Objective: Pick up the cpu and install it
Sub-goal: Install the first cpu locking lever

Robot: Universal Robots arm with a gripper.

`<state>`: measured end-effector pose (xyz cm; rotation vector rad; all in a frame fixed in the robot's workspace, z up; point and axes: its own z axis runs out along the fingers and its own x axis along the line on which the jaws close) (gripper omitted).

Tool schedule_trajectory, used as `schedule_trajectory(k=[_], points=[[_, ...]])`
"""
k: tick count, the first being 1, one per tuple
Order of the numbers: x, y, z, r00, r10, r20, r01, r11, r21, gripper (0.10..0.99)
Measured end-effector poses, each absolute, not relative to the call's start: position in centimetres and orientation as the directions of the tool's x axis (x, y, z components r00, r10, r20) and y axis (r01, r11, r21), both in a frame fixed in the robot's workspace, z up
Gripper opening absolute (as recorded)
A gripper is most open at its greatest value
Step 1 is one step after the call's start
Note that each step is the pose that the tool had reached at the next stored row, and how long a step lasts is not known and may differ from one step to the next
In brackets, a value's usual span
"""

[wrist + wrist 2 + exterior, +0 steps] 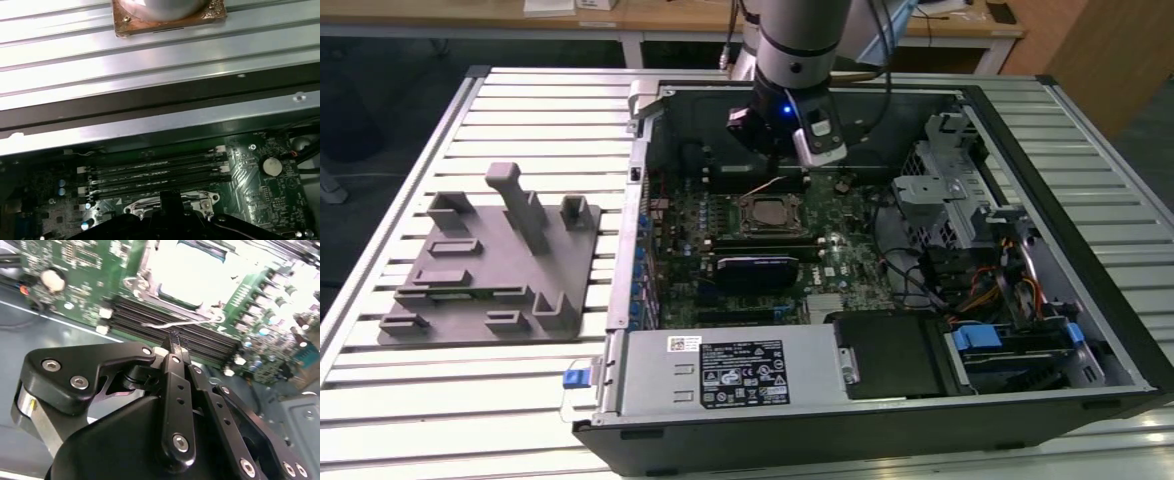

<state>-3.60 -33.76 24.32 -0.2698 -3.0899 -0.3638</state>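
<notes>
Silver cpu [765, 210] in socket (gripper [175, 342] above, closed).

- The exterior view is evenly lit and sharp; the ribbed silver metal table [520, 380] shines softly.
- In the second wrist view, glare washes out the pale square socket area [192, 275]; the green circuit board [75, 270] is blurred.
- In the first wrist view, bright aluminium slats [150, 55] glare; the board below lies dim.

A green motherboard [781, 240] is seen inside a black computer case [881, 440]; the fixture block [494, 260] is grey, the ribbed bench [400, 400] silver, the gripper [172, 347] black.
</notes>
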Motion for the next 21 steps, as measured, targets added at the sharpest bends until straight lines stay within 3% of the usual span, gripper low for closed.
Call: schedule_trajectory(k=[7, 21], points=[[-3.3, -33.8, 24.2, -0.985, 0.169, 0.037, 0.173, 0.958, 0.229, 0.106], [-3.8, -33.8, 23.0, -0.985, 0.171, -0.021, 0.161, 0.959, 0.234, 0.106]])
